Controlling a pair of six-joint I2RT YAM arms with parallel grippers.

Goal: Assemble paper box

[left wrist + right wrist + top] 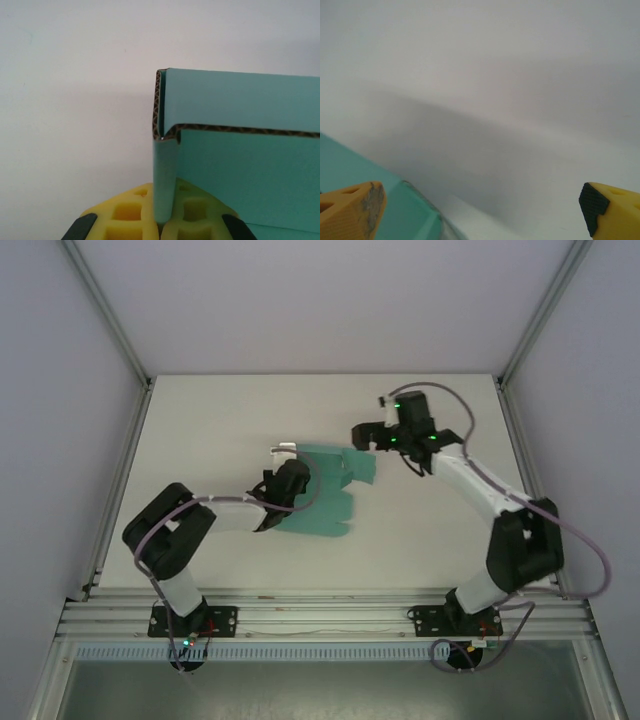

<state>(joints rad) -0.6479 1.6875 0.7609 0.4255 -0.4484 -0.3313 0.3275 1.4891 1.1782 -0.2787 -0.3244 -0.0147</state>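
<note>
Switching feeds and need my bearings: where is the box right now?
In the top view, the box sits at the centre of the table. The left fingers are shut on its left wall, and the open right fingers are by its far-right flap.

top: high, from behind, looking down | wrists: very close, low-angled | shared by all: paper box (330,508)
</note>
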